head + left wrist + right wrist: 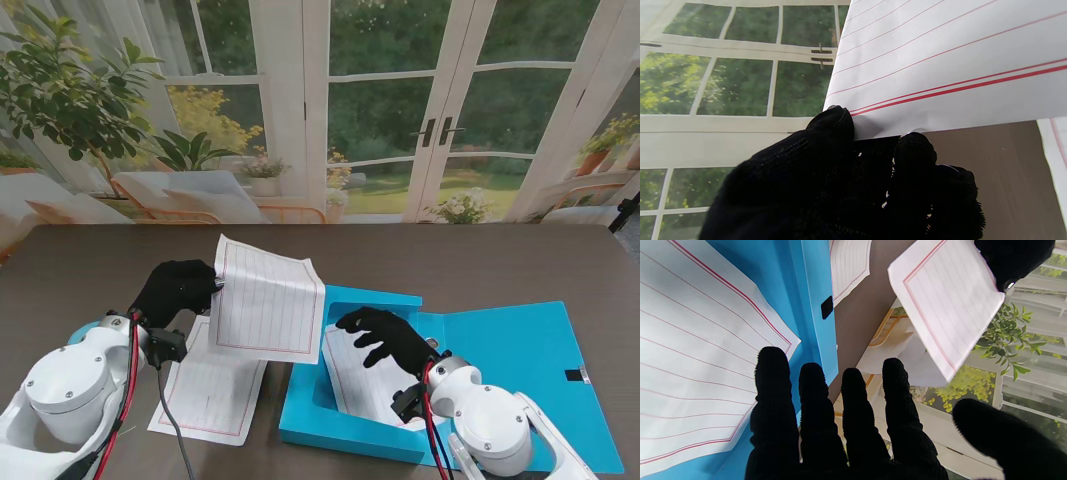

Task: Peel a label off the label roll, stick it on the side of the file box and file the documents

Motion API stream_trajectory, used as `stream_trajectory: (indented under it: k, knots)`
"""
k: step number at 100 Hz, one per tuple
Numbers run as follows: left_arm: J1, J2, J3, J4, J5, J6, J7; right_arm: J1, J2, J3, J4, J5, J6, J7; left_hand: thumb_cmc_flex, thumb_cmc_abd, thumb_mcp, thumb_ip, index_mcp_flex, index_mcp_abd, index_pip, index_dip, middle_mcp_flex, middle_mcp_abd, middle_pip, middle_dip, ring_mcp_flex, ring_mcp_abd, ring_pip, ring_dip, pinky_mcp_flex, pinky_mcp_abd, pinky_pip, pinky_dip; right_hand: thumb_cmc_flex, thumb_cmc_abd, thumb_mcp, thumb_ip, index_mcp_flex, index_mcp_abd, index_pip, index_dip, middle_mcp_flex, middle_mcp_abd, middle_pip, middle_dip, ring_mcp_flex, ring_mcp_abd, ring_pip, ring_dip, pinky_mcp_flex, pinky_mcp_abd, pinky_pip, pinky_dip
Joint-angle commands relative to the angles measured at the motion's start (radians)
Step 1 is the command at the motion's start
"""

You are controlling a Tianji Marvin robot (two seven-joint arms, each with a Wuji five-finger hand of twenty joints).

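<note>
Stand view, nearest first: the right hand (385,338), black-gloved with fingers spread and holding nothing, hovers over a lined sheet (365,385) already lying flat inside the open blue file box (335,425), whose lid (520,370) is folded out to that hand's right. To its left, the left hand (177,289) pinches near the far left corner of a raised document (268,300), which hangs tilted above the table with its long axis running away from me. The box tray sits just right of that sheet, so the left hand looks best placed to carry it across. Under the left hand another sheet (210,392) rests on the brown table (90,265). What is likely the label roll is partly visible behind the left arm.
</note>
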Motion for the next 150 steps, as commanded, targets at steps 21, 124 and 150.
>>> stream_trajectory:
  k: [21,124,150]
  knots:
    - [-0.018,-0.001,0.032,-0.045,-0.038,0.003,-0.046,0.053,-0.028,0.003,0.000,0.118,0.077,-0.016,0.065,0.024,0.026,0.057,-0.002,-0.029,0.032,0.015,0.005,0.013,0.015,0.024,-0.013,0.051,0.046,0.023,-0.012,0.004,0.004,0.019,-0.095,0.102,-0.088,-0.141,-0.004,0.048,0.018,-0.017,0.026,0.031,-0.019,-0.008,-0.019,0.018,-0.030,0.000,-0.465,-0.001,-0.027,0.046]
    - [-0.063,0.018,0.129,-0.044,0.023,0.048,-0.114,0.068,-0.072,0.032,-0.055,0.494,0.185,-0.055,0.074,0.035,0.011,0.059,-0.010,-0.029,0.030,0.020,-0.005,0.017,0.011,0.034,-0.033,0.057,0.047,0.034,-0.038,-0.004,-0.008,0.044,0.262,-0.403,0.069,0.059,0.164,0.082,0.096,0.112,0.118,0.044,0.050,0.044,0.055,0.027,0.014,0.031,-0.390,0.019,-0.121,0.169]
    - [-0.087,0.020,0.159,-0.022,0.045,0.058,-0.120,0.074,-0.075,0.011,-0.043,0.405,0.142,-0.101,0.078,0.044,0.000,0.059,-0.011,-0.028,0.029,0.020,-0.009,0.018,0.010,0.034,-0.039,0.059,0.047,0.036,-0.047,-0.004,-0.013,0.052,0.539,-0.722,0.190,-0.021,0.208,0.010,0.456,0.010,0.337,-0.014,0.171,0.129,0.257,-0.005,0.208,0.066,-0.246,0.051,0.130,0.080]
